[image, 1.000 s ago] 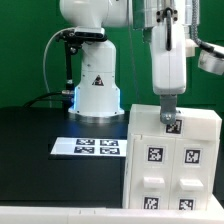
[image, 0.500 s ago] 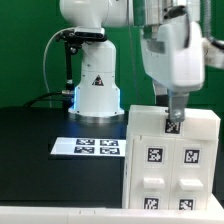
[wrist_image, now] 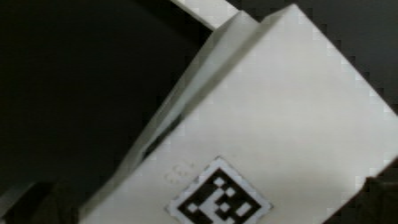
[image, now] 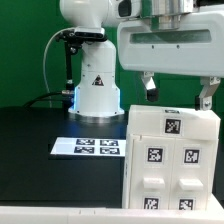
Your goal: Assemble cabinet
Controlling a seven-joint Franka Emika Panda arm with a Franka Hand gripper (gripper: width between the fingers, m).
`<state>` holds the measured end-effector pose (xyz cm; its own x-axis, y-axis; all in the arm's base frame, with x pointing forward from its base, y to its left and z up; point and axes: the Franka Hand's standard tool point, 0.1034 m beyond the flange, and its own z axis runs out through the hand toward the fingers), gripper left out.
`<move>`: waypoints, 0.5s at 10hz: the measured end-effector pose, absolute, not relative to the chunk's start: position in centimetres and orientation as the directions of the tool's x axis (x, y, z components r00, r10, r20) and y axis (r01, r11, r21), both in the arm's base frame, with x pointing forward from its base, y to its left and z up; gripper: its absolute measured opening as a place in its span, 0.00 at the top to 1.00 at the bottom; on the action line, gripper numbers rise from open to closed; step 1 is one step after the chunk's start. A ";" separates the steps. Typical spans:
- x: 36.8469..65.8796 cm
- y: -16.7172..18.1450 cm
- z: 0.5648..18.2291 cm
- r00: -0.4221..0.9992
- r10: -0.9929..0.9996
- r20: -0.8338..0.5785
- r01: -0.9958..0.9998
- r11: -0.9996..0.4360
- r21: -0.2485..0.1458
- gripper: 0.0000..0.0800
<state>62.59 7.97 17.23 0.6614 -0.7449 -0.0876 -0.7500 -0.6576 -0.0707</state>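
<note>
The cabinet (image: 172, 165) is a large white box standing at the exterior view's right, with several black-and-white tags on its front and one tag (image: 171, 127) near its top edge. My gripper (image: 177, 93) hangs just above the cabinet's top, broadside to the camera. It is open and empty, with one finger (image: 148, 88) over the cabinet's left part and the other (image: 205, 98) over its right. The wrist view looks down on a white cabinet panel (wrist_image: 267, 110) with a tag (wrist_image: 222, 195).
The marker board (image: 87, 147) lies flat on the black table to the left of the cabinet. The robot's white base (image: 97, 85) stands behind it. A green wall closes off the back.
My gripper was low at the cabinet's top by the upper tag, edge-on to the camera. It has risen off the cabinet and turned broadside, with its fingers now spread wide.
</note>
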 end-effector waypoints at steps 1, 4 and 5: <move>62.7 8.2 17.4 0.797 -0.601 -0.056 -0.603 -0.795 -0.068 0.00; 63.1 8.7 17.7 0.943 -0.333 0.011 -0.331 -0.940 -0.088 0.00; 63.1 8.5 17.6 0.966 -0.259 0.016 -0.256 -0.963 -0.085 0.00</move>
<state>63.08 8.53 17.60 0.9659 -0.2586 0.0160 -0.2564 -0.9628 -0.0849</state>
